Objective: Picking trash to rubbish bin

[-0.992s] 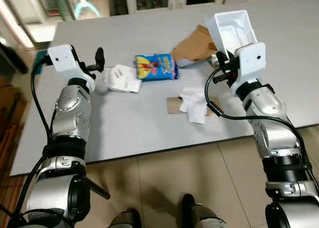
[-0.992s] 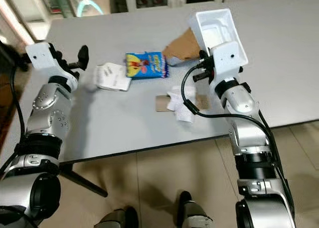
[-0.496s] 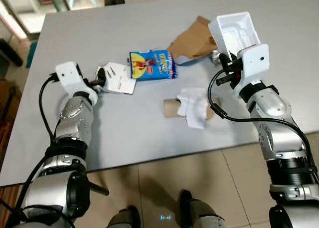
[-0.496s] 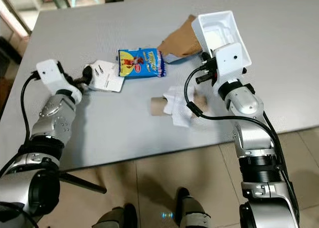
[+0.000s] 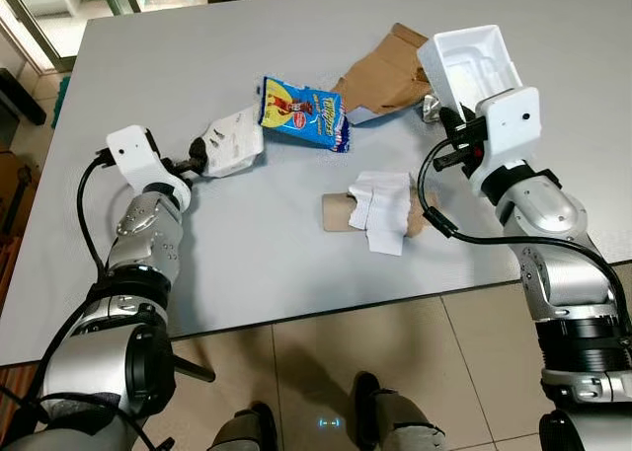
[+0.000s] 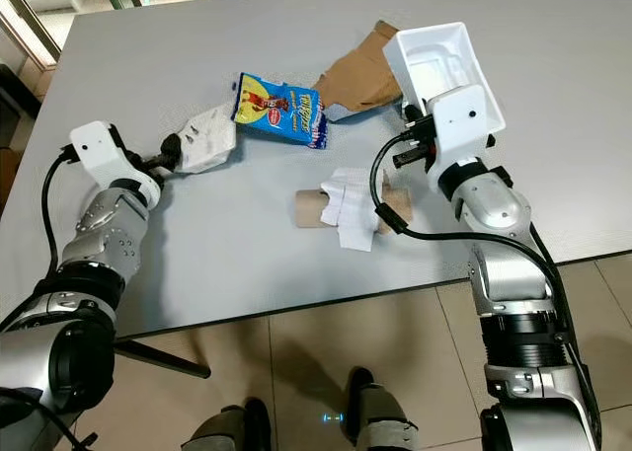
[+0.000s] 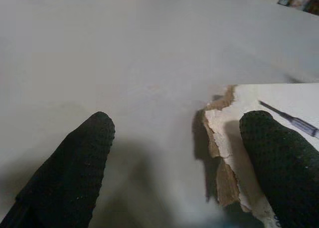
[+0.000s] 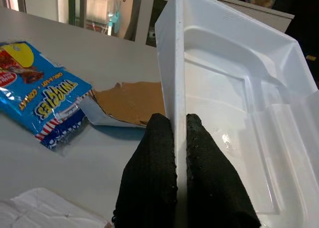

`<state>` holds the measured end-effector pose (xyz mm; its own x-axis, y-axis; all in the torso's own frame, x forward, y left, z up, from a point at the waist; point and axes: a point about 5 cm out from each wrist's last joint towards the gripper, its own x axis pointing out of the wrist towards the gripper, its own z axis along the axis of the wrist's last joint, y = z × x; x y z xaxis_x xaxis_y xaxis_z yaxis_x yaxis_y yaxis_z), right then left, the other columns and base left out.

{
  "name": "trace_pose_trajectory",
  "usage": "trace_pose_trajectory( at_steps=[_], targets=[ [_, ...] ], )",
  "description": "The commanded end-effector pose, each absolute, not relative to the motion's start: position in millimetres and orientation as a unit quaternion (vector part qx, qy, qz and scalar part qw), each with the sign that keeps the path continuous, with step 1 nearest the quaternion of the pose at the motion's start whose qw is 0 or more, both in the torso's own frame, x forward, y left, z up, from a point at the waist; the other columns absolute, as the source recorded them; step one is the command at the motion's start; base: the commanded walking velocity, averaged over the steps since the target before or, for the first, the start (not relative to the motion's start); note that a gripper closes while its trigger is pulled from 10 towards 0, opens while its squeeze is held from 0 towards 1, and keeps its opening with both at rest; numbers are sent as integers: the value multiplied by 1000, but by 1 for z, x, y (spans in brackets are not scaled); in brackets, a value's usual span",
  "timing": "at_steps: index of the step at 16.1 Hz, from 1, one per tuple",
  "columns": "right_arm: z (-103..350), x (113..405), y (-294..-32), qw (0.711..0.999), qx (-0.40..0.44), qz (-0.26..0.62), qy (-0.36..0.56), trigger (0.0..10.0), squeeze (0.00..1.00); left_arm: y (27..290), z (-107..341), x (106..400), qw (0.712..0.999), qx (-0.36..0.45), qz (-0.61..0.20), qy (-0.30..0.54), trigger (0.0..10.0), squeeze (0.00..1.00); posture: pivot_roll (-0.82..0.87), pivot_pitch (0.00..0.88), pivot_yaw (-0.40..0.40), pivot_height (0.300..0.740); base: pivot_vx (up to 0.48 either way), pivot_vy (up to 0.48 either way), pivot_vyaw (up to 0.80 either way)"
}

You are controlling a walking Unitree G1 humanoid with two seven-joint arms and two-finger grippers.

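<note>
My right gripper (image 5: 447,127) is shut on the rim of a white plastic tray (image 5: 470,64), holding it up over the right side of the grey table (image 5: 247,254); the right wrist view shows both fingers (image 8: 159,153) pinching the tray's wall (image 8: 234,138). My left gripper (image 5: 194,160) is open at table level on the left, one finger (image 7: 279,163) resting on a torn white card (image 5: 229,145). A blue snack packet (image 5: 301,112) lies askew beside the card. A cardboard tube wrapped in white tissue (image 5: 375,209) lies mid-table.
A brown cardboard scrap (image 5: 385,76) lies behind the packet, with a bit of crumpled foil (image 5: 432,106) under the tray. The table's near edge (image 5: 326,313) runs in front of me, with tiled floor (image 5: 395,372) below.
My left arm came down from a raised pose to the table and reached the white card. The card and the blue packet have shifted and turned. The right gripper still holds the tray.
</note>
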<state>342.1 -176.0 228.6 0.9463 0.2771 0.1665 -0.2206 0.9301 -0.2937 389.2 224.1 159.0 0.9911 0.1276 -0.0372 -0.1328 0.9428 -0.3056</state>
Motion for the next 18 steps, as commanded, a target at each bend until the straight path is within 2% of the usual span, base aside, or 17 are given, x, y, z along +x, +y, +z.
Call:
trace_pose_trajectory(
  at_steps=[1, 8, 18],
  targets=[
    [231, 339, -177, 977, -136, 129, -106, 10000, 0, 225, 157, 389, 985, -156, 66, 11, 10000, 0, -227, 254, 41, 740, 0, 0, 0],
    [231, 339, -177, 977, -137, 127, -104, 10000, 0, 225, 175, 394, 983, -173, 52, -19, 10000, 0, -227, 251, 42, 740, 0, 0, 0],
    [234, 338, -174, 976, -129, 139, -105, 10000, 0, 187, 165, 399, 973, -230, -18, 8, 10000, 0, -238, 238, 48, 740, 0, 0, 0]
  ],
)
